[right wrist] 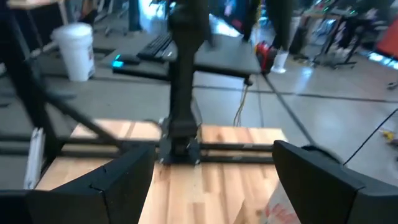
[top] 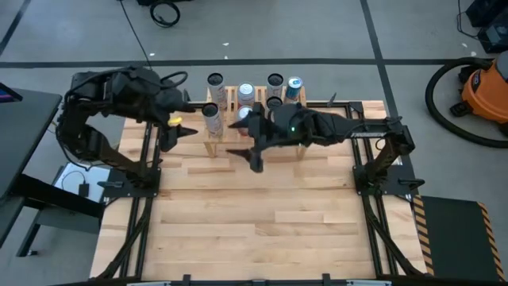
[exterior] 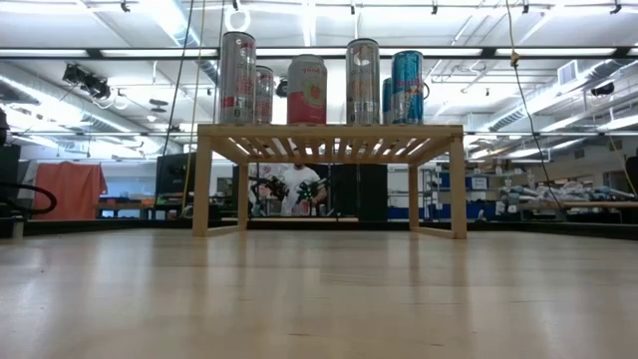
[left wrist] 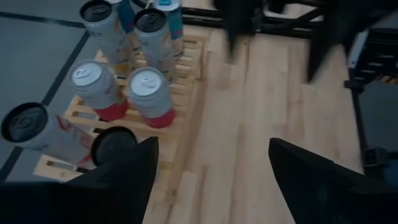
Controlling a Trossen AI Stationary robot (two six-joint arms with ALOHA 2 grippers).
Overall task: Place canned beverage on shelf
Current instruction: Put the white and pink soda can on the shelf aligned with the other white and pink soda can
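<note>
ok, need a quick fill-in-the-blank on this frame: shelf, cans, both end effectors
1. The cans stand ____ on the shelf.
2. The shelf sits at the table's ____ edge in the high view.
3. The left end effector has its fingers apart and holds ____.
4. The shelf top is made of ____ with gaps between.

Missing words: upright; far; nothing; slats

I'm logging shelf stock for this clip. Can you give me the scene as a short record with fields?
shelf: pale slatted wooden shelf at the far edge of the table
cans on shelf: several upright, including a pink can and a teal can
left gripper: open, empty, beside the shelf's left end
right gripper: open, nothing clearly held, hovering over the table in front of the shelf
</note>
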